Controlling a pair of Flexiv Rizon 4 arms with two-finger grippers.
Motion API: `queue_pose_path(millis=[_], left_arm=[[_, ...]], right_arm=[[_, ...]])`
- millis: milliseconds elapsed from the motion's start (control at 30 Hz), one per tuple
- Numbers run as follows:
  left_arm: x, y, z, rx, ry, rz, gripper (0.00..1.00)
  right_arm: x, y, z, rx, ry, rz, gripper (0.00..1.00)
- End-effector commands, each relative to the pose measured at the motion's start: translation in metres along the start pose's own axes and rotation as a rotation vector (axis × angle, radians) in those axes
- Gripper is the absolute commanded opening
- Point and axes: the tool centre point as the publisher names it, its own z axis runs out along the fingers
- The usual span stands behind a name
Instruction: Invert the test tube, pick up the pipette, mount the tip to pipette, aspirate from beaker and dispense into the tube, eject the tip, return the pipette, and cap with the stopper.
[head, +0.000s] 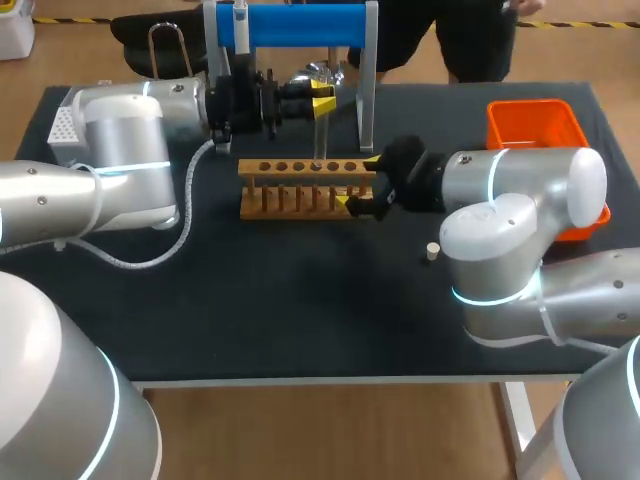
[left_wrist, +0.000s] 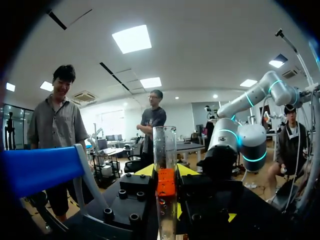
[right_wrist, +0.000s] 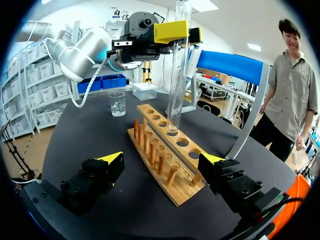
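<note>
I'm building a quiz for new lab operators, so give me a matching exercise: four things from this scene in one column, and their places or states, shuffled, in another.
1. test tube
2. stopper
3. right end effector
4. beaker

A. open, at the wooden rack's end
B. small and pale, alone on the table
C. standing on the table past the wooden rack
D. held upright by the left end effector

Pairs: 1-D, 2-B, 3-A, 4-C.

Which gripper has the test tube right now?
The left gripper: it is shut on the upright test tube, whose lower end sits at a hole in the wooden rack. The right gripper is open and empty, either side of the rack's end.
</note>
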Motion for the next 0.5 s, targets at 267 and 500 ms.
queue_pose_path(millis=[267,500], left_arm=[[-0.0031,0.0102,-0.0019,0.002,0.008,-0.014,0.00],[-0.0026,0.0134,-0.0037,0.003,0.004,-0.021,0.00]], right_arm=[[0.0003,0.0005,0.0004,0.004,-0.001,0.000,1.00],[0.0003,0.0005,0.0004,0.004,-0.001,0.000,1.00]])
